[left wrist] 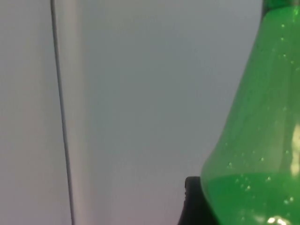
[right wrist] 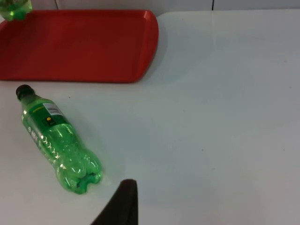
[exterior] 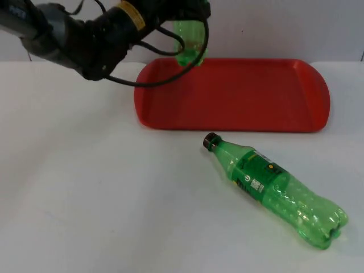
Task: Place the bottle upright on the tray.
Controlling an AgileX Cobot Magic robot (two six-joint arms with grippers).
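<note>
Two green bottles here. One, the held bottle [exterior: 189,42], hangs at the far left corner of the red tray [exterior: 239,96], its base at or just above the tray's back rim (contact with the tray can't be made out). Its long axis runs roughly vertical, base down; the upper part is hidden behind the left arm. In the left wrist view its body [left wrist: 255,140] tapers toward the neck, grey partition wall [left wrist: 140,93] behind it.

Left gripper [exterior: 190,14] is up over that corner, its fingers [left wrist: 192,201] pressed against the bottle's side, closed around it as far as can be seen.

The lying bottle [exterior: 276,187] is flat on the white surface [exterior: 85,199], in front of the tray and apart from it. Long axis diagonal: black cap [exterior: 210,141] points toward the tray and leftward, lobed base toward the near right edge of the surface. Label faces up.

Right gripper: one black fingertip [right wrist: 123,206] visible, held high above the surface, well away from the lying bottle, not touching it. How far open its fingers are, can't tell.
</note>
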